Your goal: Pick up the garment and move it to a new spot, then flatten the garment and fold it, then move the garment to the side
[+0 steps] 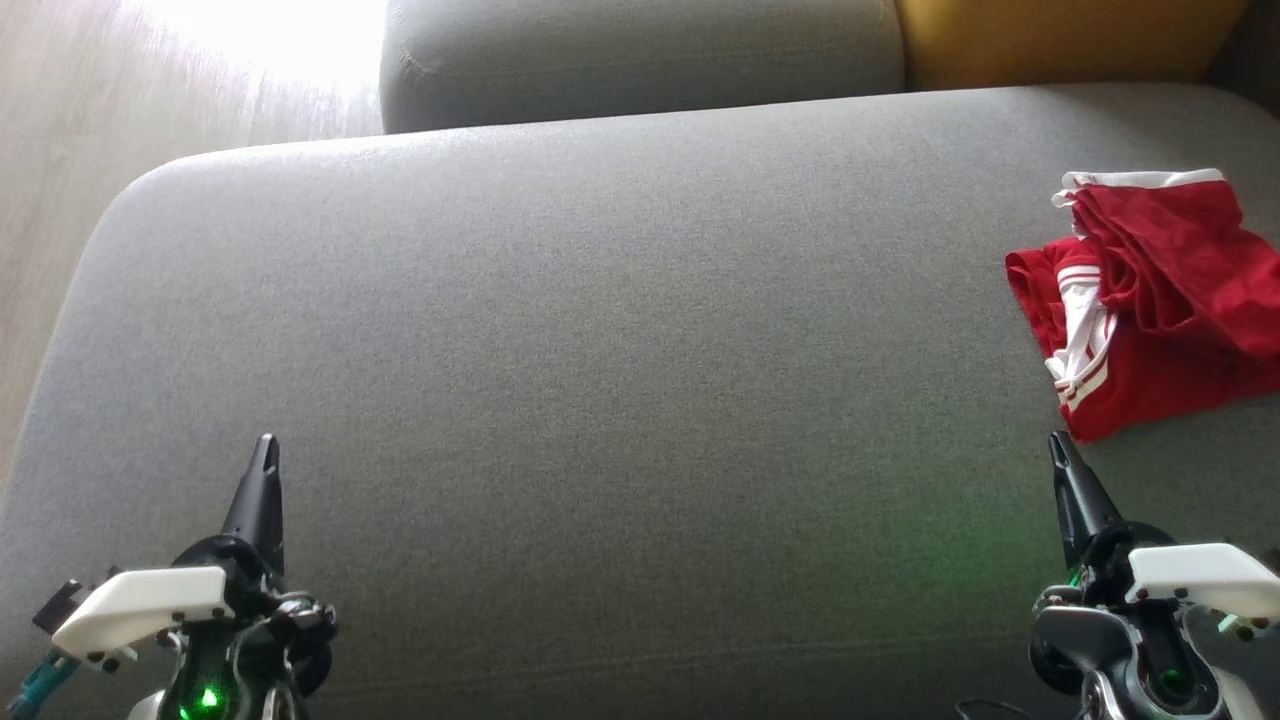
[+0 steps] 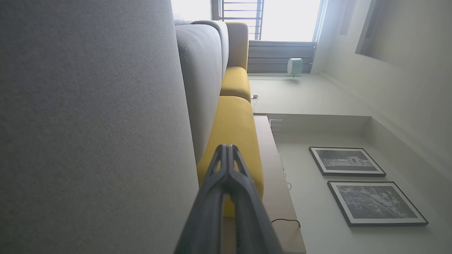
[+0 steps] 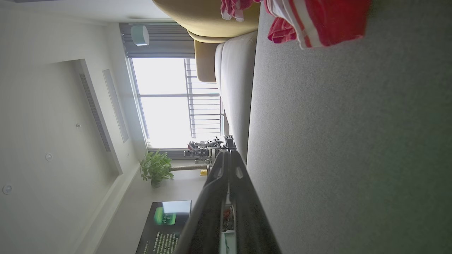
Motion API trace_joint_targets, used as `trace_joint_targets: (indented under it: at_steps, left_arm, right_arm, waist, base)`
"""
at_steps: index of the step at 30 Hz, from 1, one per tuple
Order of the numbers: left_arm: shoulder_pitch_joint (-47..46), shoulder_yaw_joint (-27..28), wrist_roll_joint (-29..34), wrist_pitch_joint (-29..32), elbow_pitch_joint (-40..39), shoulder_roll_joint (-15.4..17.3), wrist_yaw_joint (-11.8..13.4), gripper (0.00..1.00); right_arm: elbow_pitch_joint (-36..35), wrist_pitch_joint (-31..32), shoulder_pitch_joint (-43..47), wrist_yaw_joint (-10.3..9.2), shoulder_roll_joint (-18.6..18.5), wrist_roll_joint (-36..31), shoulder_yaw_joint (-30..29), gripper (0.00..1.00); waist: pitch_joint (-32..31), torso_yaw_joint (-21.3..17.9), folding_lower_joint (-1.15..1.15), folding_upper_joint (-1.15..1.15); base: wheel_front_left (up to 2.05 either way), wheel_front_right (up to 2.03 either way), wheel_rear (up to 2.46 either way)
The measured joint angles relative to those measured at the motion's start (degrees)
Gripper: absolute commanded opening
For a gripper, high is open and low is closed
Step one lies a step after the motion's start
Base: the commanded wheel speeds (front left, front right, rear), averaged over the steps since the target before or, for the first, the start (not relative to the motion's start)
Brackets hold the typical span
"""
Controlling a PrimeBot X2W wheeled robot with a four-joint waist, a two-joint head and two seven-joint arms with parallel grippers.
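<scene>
Though empty, left hand (image 1: 265, 442) and right hand (image 1: 1056, 440) closed.

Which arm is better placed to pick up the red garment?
Right. The right pincer sits close to the red garment; the left pincer is far across the grey seat. Both are shut.

surface: grey sofa seat (image 1: 560, 330) | on it: red garment (image 1: 1150, 300), crumpled, far rt

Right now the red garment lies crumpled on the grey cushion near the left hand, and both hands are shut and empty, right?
Not quite. In the head view the red garment lies crumpled on the grey cushion near the right hand, not the left hand. Both hands are shut and empty.
</scene>
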Motion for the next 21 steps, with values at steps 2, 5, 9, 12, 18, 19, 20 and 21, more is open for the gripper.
trace_joint_targets:
  at_steps: [2,5,9,12,18,19,20,21]
  left_arm:
    - [0.0,0.03,0.0,0.0,0.0,-0.01,0.0,0.0]
    - [0.0,0.05,0.01,0.0,0.0,-0.02,0.0,0.0]
    - [0.0,0.09,0.01,0.01,0.0,-0.05,0.0,0.0]
    - [0.0,0.12,0.09,0.02,0.0,-0.1,0.0,0.0]
    - [0.0,0.18,0.09,0.42,0.0,-0.14,0.0,0.0]
    - [0.0,0.19,0.09,0.42,0.0,-0.15,0.0,0.0]
    - [0.0,0.19,0.09,0.42,0.0,-0.16,0.0,0.0]
    - [0.0,0.2,0.09,0.42,0.0,-0.18,0.0,0.0]
  right_arm:
    - [0.0,0.0,0.0,0.0,0.0,0.0,0.0,0.0]
    - [0.0,0.0,0.0,0.0,0.0,0.0,0.0,0.0]
    - [0.0,0.0,0.0,0.0,0.0,0.0,0.0,0.0]
    - [0.0,0.0,0.0,0.0,0.0,0.0,0.0,0.0]
    - [0.0,0.0,0.0,0.0,0.0,0.0,0.0,0.0]
    - [0.0,0.0,0.0,0.0,0.0,0.0,0.0,0.0]
    - [0.0,0.0,0.0,0.0,0.0,0.0,0.0,0.0]
    - [0.0,0.0,0.0,0.0,0.0,0.0,0.0,0.0]
  waist:
    - [0.0,0.0,0.0,0.0]
    - [0.0,0.0,0.0,0.0]
    - [0.0,0.0,0.0,0.0]
    - [0.0,0.0,0.0,0.0]
    - [0.0,0.0,0.0,0.0]
    - [0.0,0.0,0.0,0.0]
    - [0.0,0.0,0.0,0.0]
    - [0.0,0.0,0.0,0.0]
  base:
    - [0.0,0.0,0.0]
    - [0.0,0.0,0.0]
    - [0.0,0.0,0.0]
    - [0.0,0.0,0.0]
    - [0.0,0.0,0.0]
    - [0.0,0.0,0.0]
    - [0.0,0.0,0.0]
    - [0.0,0.0,0.0]
